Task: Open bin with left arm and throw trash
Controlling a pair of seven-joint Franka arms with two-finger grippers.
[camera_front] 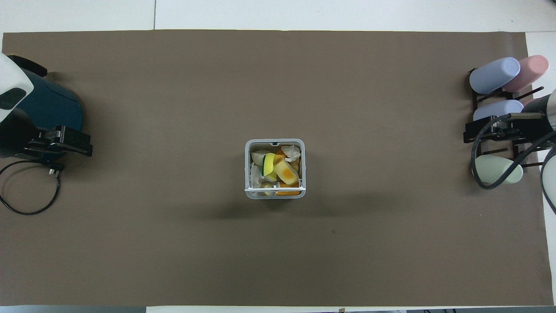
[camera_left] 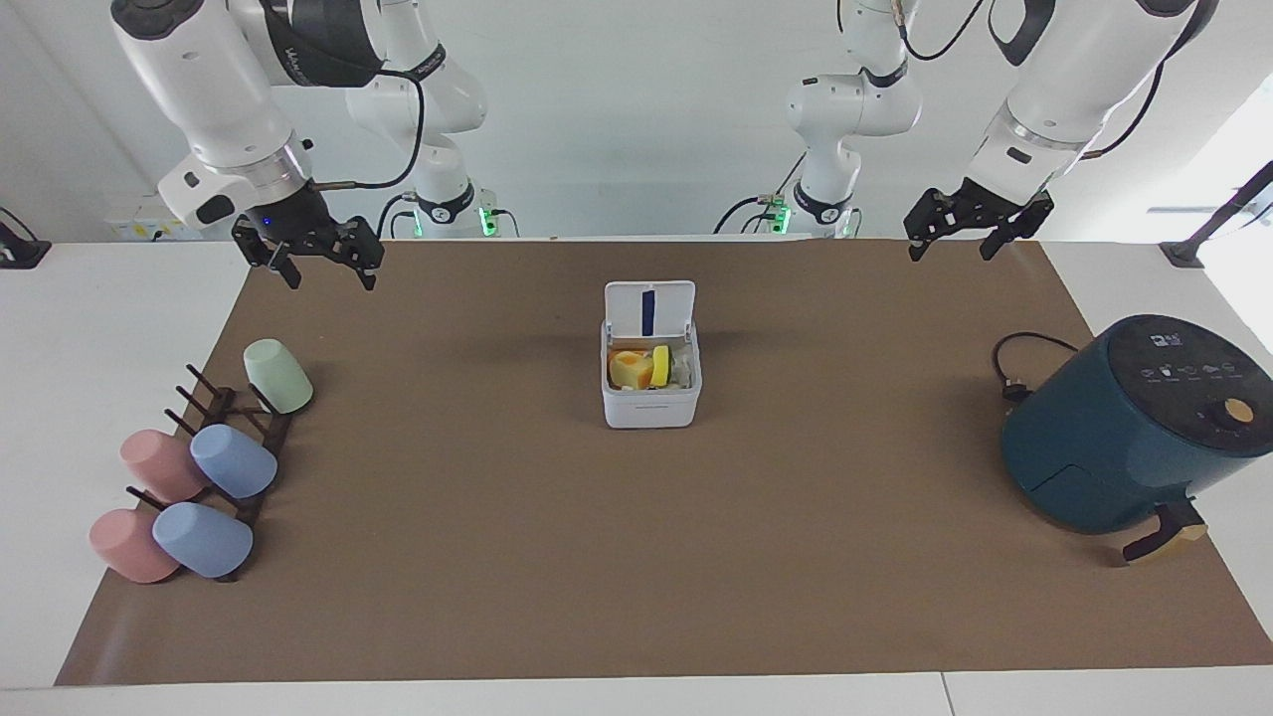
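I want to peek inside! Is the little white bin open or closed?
Open. The bin's lid stands up at the edge nearer the robots, and the trash shows inside.

A plain pale wall rises at the robots' end of the white table. A brown mat covers most of the tabletop. Bright daylight pours in toward the left arm's end, washing that corner out.

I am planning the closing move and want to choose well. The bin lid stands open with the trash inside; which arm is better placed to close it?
Neither clearly: left gripper and right gripper both hang open, about equally far from the bin.
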